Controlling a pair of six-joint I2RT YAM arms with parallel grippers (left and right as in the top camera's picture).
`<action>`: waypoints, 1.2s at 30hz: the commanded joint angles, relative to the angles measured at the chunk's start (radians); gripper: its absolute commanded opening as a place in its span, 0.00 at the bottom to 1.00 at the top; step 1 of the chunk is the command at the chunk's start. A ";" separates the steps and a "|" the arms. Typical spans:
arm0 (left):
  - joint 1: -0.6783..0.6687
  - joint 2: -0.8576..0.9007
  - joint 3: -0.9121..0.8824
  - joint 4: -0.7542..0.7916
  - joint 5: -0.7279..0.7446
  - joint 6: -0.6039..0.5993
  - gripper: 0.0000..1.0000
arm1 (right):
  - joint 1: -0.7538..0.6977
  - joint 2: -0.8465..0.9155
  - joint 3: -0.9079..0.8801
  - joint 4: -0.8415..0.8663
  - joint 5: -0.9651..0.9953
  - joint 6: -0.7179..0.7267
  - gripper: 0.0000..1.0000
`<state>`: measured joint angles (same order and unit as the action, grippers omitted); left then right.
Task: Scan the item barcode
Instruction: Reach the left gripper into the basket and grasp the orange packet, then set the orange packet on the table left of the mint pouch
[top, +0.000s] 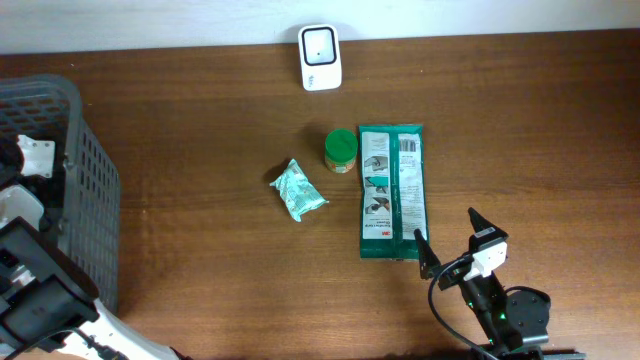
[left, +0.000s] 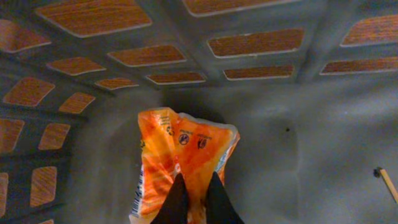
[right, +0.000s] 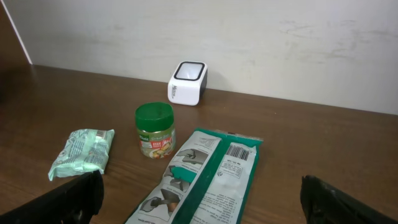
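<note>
Grey plastic lattice forms the basket (top: 95, 170); inside it sits a crinkled, glossy orange packet (left: 180, 155), the item to scan. The left gripper (left: 197, 186) is pinched tight on the packet's lower edge. The right gripper (top: 447, 235) stands wide apart, empty, just beside a flat green-and-white pack (top: 392, 190). On the wooden table (top: 200, 120) are also a round green-lidded jar (top: 341, 150), a soft pale green pouch (top: 298, 190) and a boxy white scanner (top: 320, 44).
</note>
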<state>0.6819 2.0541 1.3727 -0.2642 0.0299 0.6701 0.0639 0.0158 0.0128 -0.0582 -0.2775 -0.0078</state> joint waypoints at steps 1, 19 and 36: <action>-0.006 0.002 -0.001 -0.014 0.019 -0.004 0.00 | -0.005 -0.007 0.001 -0.014 0.001 -0.003 0.98; -0.009 -0.781 -0.001 -0.042 0.033 -0.571 0.00 | -0.005 -0.007 0.001 -0.014 0.001 -0.003 0.98; -0.561 -0.805 -0.002 -0.351 0.296 -0.753 0.00 | -0.005 -0.007 0.001 -0.014 0.001 -0.003 0.98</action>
<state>0.2245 1.1809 1.3666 -0.5713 0.2996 -0.0620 0.0639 0.0158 0.0128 -0.0582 -0.2771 -0.0078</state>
